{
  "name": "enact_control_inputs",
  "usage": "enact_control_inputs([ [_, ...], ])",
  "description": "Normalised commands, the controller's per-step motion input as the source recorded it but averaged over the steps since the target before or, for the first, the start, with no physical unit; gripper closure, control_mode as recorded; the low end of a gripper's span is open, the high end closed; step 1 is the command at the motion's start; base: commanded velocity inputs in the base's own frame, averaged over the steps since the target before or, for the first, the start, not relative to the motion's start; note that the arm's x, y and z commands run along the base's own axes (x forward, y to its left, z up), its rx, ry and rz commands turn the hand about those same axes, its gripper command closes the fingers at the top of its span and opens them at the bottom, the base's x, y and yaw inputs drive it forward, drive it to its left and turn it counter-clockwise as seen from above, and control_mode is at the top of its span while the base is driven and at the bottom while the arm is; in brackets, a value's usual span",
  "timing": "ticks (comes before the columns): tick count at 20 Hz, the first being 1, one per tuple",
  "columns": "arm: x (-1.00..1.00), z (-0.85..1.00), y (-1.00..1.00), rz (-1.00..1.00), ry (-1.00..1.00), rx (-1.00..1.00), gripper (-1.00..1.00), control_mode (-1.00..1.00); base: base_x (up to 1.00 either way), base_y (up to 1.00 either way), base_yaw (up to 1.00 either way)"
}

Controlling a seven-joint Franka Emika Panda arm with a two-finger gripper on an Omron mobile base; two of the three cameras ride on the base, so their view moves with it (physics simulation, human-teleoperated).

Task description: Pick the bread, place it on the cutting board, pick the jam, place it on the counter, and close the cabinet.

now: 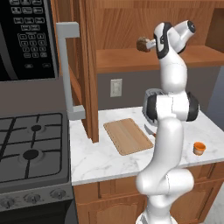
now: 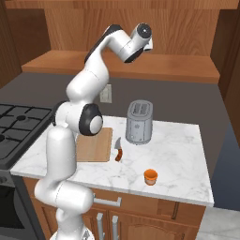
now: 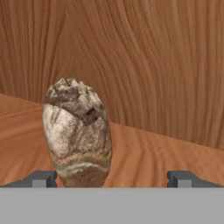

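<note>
Reaching into the open cabinet (image 1: 89,65) at shelf height, with the claw (image 3: 112,179) released and its two tips spread wide, nothing between them gripped. Just ahead on the shelf: the bread (image 3: 78,131), standing on end, long axis running 12 to 6 in the hand view. Off-centre, though: sitting toward 10 o'clock from the midpoint of the claw, hard against the left tip, leaving a broad gap toward the right tip. Probably calls for a small shift toward 9 before clenching, so both tips flank the loaf evenly; otherwise a likely nudge or topple. From the left base view, bread (image 1: 143,44) at 9 o'clock of the wrist. Down on the desk (image 1: 109,157): cutting board (image 1: 127,135), bare, awaiting the loaf; jam (image 1: 199,148) near the front edge.
</note>
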Motion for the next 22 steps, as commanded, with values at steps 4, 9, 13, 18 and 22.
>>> enact_control_inputs([
  [4,0.14,0.00,0.06,0.02,0.00,0.00,-1.00,-1.00,0.00,0.00,0.00],
  [9,0.03,0.00,0.09,0.02,0.00,0.00,-1.00,-1.00,0.00,0.00,0.00],
  [13,0.01,0.00,0.16,0.02,0.00,0.00,-1.00,-1.00,0.00,0.00,0.00],
  [18,0.00,0.00,0.22,0.02,0.00,0.00,-1.00,-1.00,0.00,0.00,0.00],
  [22,0.00,0.00,0.21,0.04,0.00,0.00,-1.00,-1.00,0.00,0.00,0.00],
])
